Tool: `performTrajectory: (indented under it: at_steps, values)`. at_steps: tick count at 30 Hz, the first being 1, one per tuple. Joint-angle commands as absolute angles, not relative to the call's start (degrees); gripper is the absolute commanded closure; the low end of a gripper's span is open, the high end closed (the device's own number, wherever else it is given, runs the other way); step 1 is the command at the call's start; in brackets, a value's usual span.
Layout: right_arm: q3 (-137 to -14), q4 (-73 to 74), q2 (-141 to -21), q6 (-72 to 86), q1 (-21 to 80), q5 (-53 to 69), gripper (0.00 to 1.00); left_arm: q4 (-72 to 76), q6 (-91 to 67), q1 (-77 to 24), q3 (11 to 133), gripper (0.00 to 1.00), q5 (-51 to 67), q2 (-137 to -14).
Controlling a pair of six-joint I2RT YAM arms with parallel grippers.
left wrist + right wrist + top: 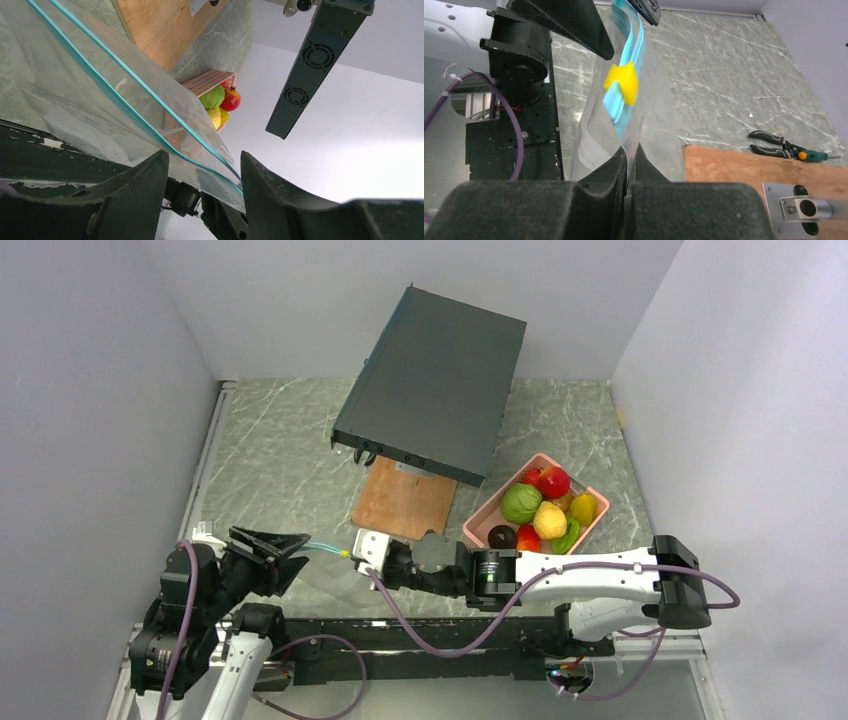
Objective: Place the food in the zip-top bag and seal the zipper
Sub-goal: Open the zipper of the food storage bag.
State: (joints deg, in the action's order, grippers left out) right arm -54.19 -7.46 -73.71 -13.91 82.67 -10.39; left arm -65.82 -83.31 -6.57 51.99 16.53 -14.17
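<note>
right end effector clenched on zip-top bag | left end effector released, jaws straddling the zipper | food all in pink tray, well beyond right end effector | progress: bag looks empty, nothing loaded, sealing not begun

The food sits in the tray, at three o'clock from the board. A case overhangs the board's twelve o'clock end. The zip-top bag is at the board's seven o'clock, between the left gripper and the right gripper.
</note>
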Motion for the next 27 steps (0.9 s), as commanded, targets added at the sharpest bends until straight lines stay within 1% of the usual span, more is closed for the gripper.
performTrajectory:
  at_steps: [1,3,5,6,9,11,13,15,18,21,25,27]
  values:
    - [-56.2,-11.5,-73.8,-13.4,83.3,-10.6,1.0,-70.4,-97.8,-6.5,52.6,0.43,15.1,-13.4]
    - [-56.4,-11.7,-74.2,-13.4,83.4,-11.0,1.0,-70.0,-97.9,-6.5,51.7,0.43,15.3,-13.0]
    - [-56.6,-11.5,-74.6,-13.4,83.5,-11.1,1.0,-69.5,-97.4,-6.5,51.0,0.38,14.5,-12.5]
    - [-56.6,-11.5,-74.7,-13.4,83.6,-11.1,1.0,-69.2,-96.7,-6.5,50.6,0.38,13.6,-12.5]
    - [-56.1,-12.2,-74.9,-12.9,83.7,-11.9,1.0,-66.4,-92.6,-6.5,49.7,0.47,10.6,-12.4]
    - [-55.9,-12.7,-75.2,-12.5,83.8,-13.5,1.0,-65.3,-88.7,-6.5,49.7,0.48,7.7,-12.4]
    - [-56.1,-13.3,-75.9,-11.6,83.7,-16.3,1.0,-64.2,-83.9,-6.5,50.4,0.44,5.3,-12.3]
    - [-56.7,-13.4,-77.0,-10.7,83.8,-18.7,1.0,-60.6,-76.0,-6.5,51.2,0.37,4.2,-12.0]
    - [-57.1,-14.4,-78.2,-8.0,83.8,-20.6,1.0,-56.7,-64.9,-6.5,52.5,0.31,3.6,-11.7]
    - [-55.6,-17.5,-78.3,-5.3,83.8,-18.3,1.0,-55.2,-59.3,-6.5,52.9,0.34,3.5,-11.8]
    - [-54.5,-20.2,-78.4,-3.1,84.2,-15.7,1.0,-54.7,-56.0,-6.5,52.5,0.37,2.9,-13.5]
    - [-54.2,-20.9,-78.4,-2.5,84.5,-15.2,1.0,-54.7,-54.5,-6.5,52.8,0.42,1.7,-14.4]
